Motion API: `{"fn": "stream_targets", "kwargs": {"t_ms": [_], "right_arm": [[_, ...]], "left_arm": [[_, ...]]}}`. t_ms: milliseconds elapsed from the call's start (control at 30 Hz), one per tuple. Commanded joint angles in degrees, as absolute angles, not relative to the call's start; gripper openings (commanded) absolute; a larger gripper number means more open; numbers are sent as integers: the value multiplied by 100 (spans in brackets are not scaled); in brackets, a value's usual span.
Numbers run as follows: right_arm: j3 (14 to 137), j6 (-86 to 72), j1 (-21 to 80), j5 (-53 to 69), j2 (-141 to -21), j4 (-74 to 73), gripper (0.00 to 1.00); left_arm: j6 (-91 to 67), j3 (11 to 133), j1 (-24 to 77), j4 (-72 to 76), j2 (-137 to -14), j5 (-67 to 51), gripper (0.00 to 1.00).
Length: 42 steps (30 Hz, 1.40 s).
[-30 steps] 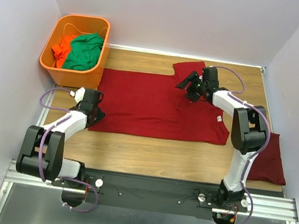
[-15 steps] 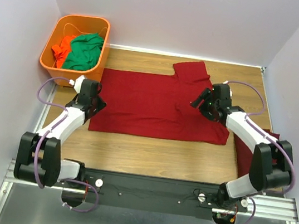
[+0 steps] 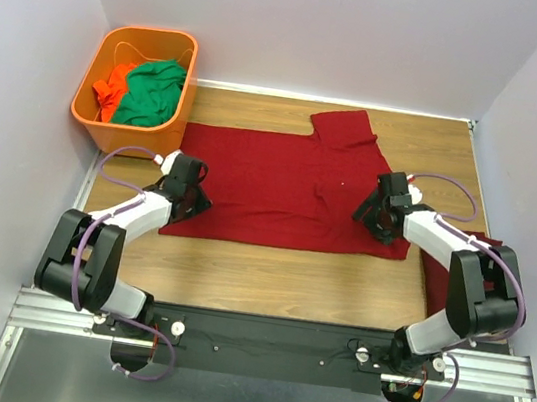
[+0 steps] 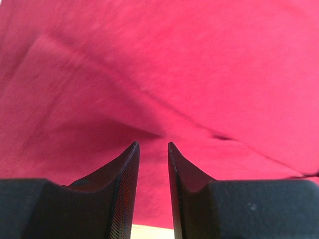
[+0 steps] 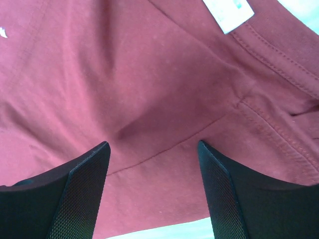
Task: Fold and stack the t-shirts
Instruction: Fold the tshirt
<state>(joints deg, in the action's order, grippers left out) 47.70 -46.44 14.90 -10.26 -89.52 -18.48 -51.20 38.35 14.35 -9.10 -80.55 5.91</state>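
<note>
Well, both arms have just closed in on the shirt. A second ago the right gripper was up by the far sleeve, and it has swung round to the near corner farthest from the basket. The left gripper has edged over onto the near corner on the basket's side. To me that means the smoothing is finished and the first fold is about to start, one corner per gripper. The shirt lies spread flat, one end right up against the basket's foot and the rest stretching away from it. A second shirt sits beyond it, farther from the basket and partly under the right arm. Neither gripper has hold of anything. The left fingers stand a little apart over a crease with nothing between them. The right fingers are spread wide over a puckered seam, the white label just past them. I can't tell whether the tips touch the cloth.
</note>
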Motion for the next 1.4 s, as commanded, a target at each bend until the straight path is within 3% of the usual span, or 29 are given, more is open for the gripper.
{"fn": "stream_targets", "kwargs": {"t_ms": [0,367,900,1100,1367], "right_arm": [[4395,-4878,1406,-1021,-9001,-2065,78],[3156,-5290,1222,-194,-7876,-2276,78],[3224,-5423,1187,255,-6540,-3972,78],[5154,-4871,1187,-342,-7143,-3815,78],[7118,-4061,1187,-554,-8700,-2752,78]], "left_arm": [[-5308,3595,1424,-1055,-8016,738,36],[-5352,2997,1433,-1406,-7489,729,34],[-5520,2820,1670,-2390,-6232,246,34],[-4905,4831,1661,-2470,-6731,1282,35],[-4307,8276,1529,-2399,-9630,2650,35]]}}
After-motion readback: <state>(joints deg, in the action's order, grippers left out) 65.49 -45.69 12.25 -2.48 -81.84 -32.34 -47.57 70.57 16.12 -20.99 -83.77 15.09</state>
